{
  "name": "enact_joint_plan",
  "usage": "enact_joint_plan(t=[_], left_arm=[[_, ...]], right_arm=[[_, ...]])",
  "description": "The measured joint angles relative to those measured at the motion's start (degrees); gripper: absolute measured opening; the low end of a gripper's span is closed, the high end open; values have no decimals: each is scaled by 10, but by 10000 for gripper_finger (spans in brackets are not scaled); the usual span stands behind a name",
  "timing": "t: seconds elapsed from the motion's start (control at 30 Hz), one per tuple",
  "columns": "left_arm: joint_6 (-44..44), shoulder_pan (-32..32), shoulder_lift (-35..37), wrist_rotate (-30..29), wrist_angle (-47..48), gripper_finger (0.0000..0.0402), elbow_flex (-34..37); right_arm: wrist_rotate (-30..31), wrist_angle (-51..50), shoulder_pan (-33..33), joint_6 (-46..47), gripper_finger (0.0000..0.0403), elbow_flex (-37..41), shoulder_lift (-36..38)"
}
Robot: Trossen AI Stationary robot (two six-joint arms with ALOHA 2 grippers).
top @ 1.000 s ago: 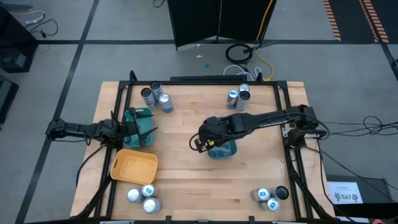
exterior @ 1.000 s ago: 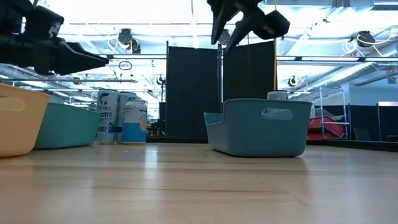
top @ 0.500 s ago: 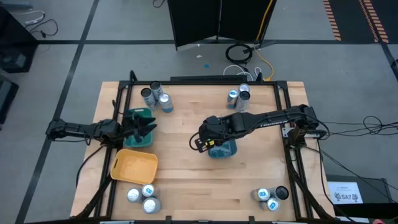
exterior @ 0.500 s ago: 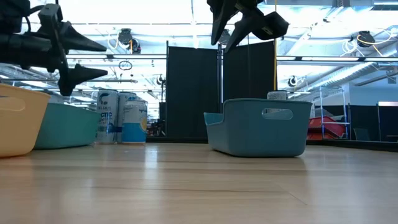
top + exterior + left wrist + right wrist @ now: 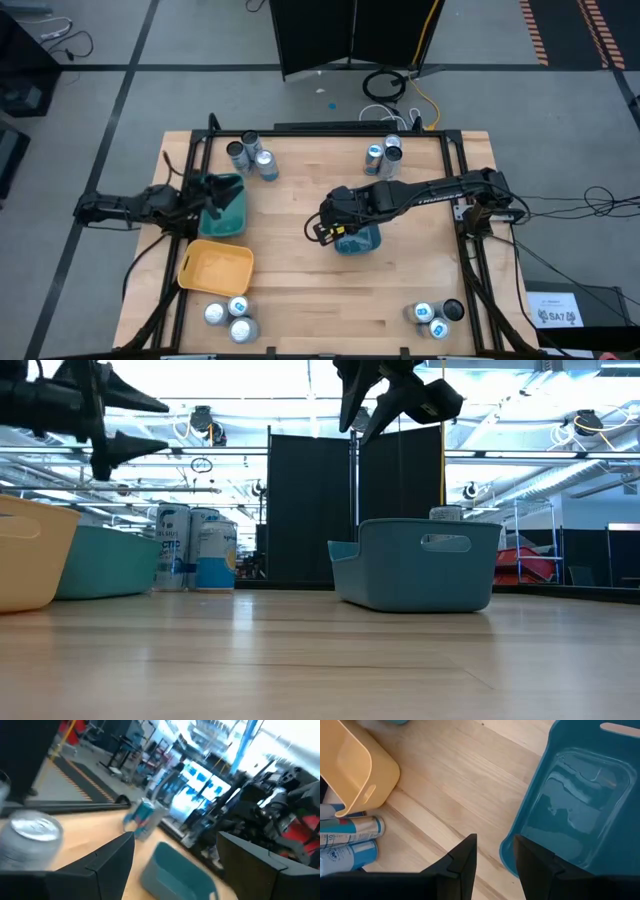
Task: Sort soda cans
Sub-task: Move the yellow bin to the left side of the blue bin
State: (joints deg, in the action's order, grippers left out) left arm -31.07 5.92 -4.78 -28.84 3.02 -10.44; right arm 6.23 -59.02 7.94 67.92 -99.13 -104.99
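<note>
Saw round-topped metal soda cans [image 5: 250,156] clustered in the table's four corners, left gripper [image 5: 207,193] spread wide and empty over the green plastic tray [image 5: 228,212] at left, right gripper [image 5: 322,229] parted, empty, above the glossy rectangular blue tray [image 5: 362,240] at centre.

Bright overhead light, blurred left-wrist view.
</note>
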Motion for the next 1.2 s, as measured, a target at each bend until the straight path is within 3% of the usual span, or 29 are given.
enact_joint_plan(t=[0.17, 0.33, 0.6, 0.87, 1.07, 1.2], left_arm=[[1, 1, -50, -2, 190, 290, -107], [-1, 1, -158, -2, 304, 290, -218], [-113, 1, -349, 1, 508, 290, -360], [-248, 1, -414, 4, 562, 290, -382], [-400, 13, -418, 67, 603, 284, -382], [-495, 41, -433, 75, 611, 267, -382]], right_arm=[[0, 0, 0, -14, 121, 0, 0], [0, 0, 0, -35, 121, 0, 0], [64, -7, 6, -85, 121, 0, 0], [120, -67, 53, -90, 121, 0, 0], [150, -173, 111, -69, 121, 0, 2], [172, -218, 149, -50, 121, 0, 3]])
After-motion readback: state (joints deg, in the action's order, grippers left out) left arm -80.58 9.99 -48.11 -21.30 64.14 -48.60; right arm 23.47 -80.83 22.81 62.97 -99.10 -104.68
